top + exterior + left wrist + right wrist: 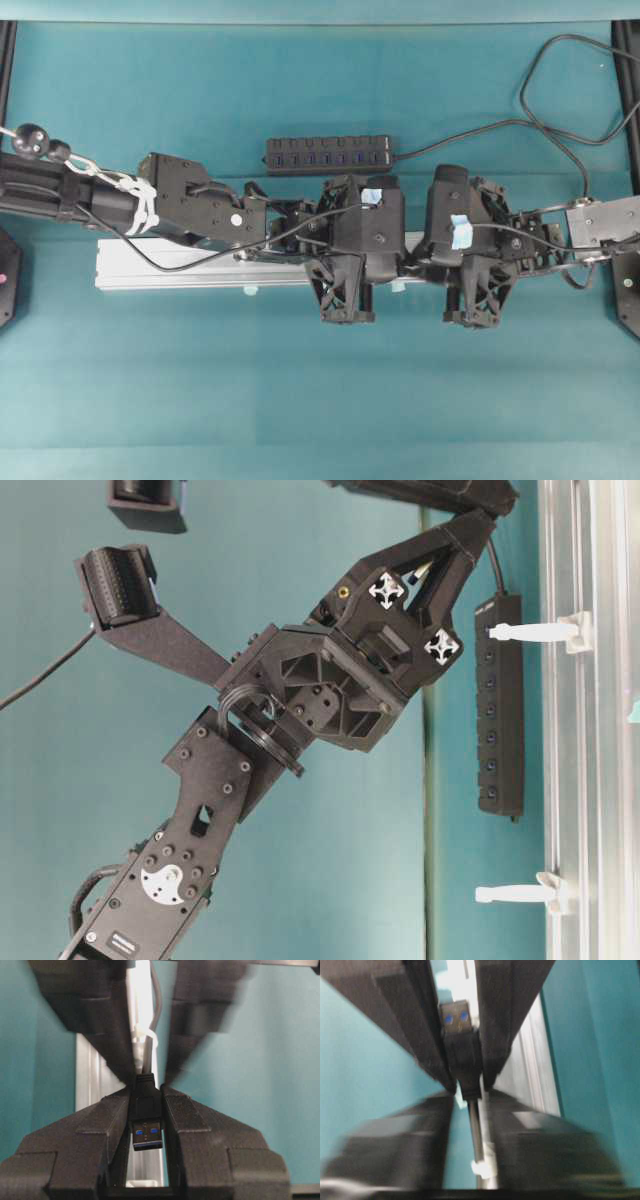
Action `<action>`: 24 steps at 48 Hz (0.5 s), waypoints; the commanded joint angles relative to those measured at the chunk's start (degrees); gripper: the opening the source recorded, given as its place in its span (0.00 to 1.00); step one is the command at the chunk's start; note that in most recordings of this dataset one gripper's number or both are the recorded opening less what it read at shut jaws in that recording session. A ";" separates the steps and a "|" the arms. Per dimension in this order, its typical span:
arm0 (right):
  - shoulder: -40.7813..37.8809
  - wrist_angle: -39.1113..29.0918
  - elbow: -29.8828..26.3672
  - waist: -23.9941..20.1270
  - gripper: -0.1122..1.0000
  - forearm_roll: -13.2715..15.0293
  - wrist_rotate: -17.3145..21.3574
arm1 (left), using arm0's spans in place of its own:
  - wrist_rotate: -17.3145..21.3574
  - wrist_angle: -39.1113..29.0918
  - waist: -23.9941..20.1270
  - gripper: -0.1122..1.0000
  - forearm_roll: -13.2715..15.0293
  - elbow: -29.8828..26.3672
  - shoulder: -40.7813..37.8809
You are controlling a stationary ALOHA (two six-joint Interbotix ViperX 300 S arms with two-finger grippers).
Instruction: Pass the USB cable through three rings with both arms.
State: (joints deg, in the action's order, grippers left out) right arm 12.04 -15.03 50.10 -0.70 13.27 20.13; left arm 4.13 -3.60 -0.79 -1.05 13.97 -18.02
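While both arms meet over the middle of the counter point(300, 400), the USB cable point(151, 1025) is caught between them above the long silver rail point(180, 268). In the left wrist view the left gripper point(146, 1110) has its jaws closed narrowly on the black USB plug point(146, 1110), and the metal tip with its blue insert points toward that camera. Just behind the plug, the blurred fingers of the right gripper point(148, 1067) stand at both sides of the cable. In the right wrist view the same plug point(461, 1055) sits between the left fingers point(427, 1035), and the right gripper point(475, 1110) is closing its jaws on the cable just behind the plug. One whitish ring point(145, 1035) shows around the cable, close behind the right fingers; I cannot tell if it touches them. In the table-level view two more white rings point(535, 632) point(520, 892) stand out from the rail, well apart from each other. A black multi-port hub point(328, 153) lies near the far edge of the counter, and its own cable point(560, 100) curls toward the far right corner.
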 commanded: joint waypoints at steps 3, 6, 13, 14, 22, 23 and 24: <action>-0.09 -0.35 -1.23 0.00 0.04 0.18 -0.09 | 0.09 0.26 0.35 0.30 -0.18 -0.53 1.67; -0.09 -0.44 -1.32 0.00 0.03 0.18 -0.09 | 0.00 0.18 0.35 0.30 -0.09 -0.53 1.67; -0.09 -0.44 -1.32 0.00 0.03 0.18 0.00 | 0.00 0.26 0.26 0.30 -0.09 -0.44 1.67; -0.18 -0.44 -1.41 0.00 0.03 0.18 0.00 | -0.09 0.26 0.26 0.30 -0.18 -0.44 1.67; -0.18 -0.62 -1.41 0.00 0.03 0.18 0.09 | -0.35 0.26 0.35 0.30 -0.18 -0.18 1.76; -0.18 -0.70 -1.41 0.00 0.03 0.18 0.09 | -0.35 0.26 0.35 0.30 -0.09 -0.09 1.85; -0.18 -0.88 -1.41 0.00 0.03 0.18 0.09 | -0.35 0.26 0.26 0.30 -0.09 0.00 1.85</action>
State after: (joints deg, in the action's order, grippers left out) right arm 11.69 -15.82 49.66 -0.79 13.27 20.13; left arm 3.87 -3.60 -0.79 -1.05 14.15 -17.84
